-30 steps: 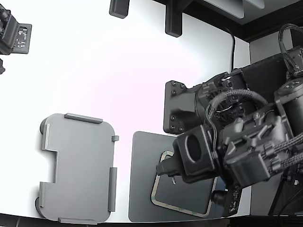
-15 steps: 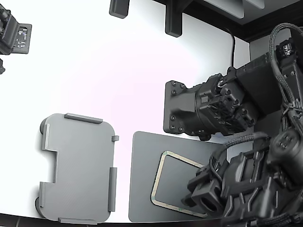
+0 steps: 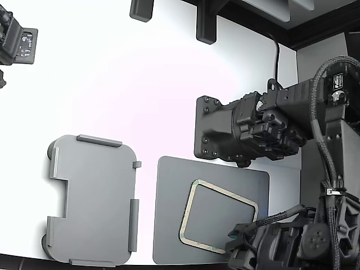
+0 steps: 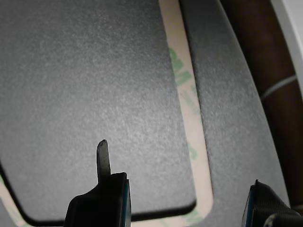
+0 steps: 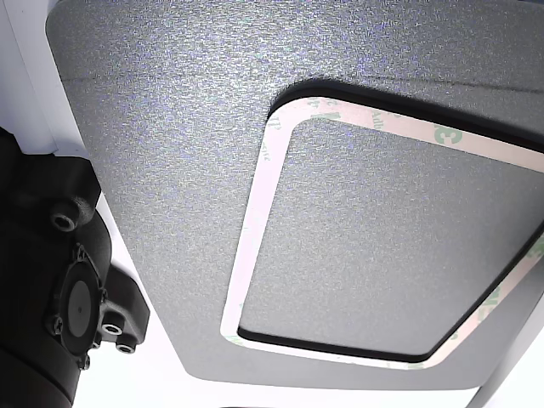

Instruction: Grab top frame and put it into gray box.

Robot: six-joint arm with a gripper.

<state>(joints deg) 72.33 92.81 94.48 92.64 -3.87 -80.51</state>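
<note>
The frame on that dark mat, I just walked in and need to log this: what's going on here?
One robot arm is working at the top frame, which lies flat on the dark mat. Its gripper hangs close above one frame corner, jaws open and holding nothing. The gray box sits empty at the exterior view's left.

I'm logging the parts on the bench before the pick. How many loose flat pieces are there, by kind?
Light gray tray: 1
Dark gray flat mat: 1
Cream-green frame, lying on the mat: 1
Total: 3
</note>
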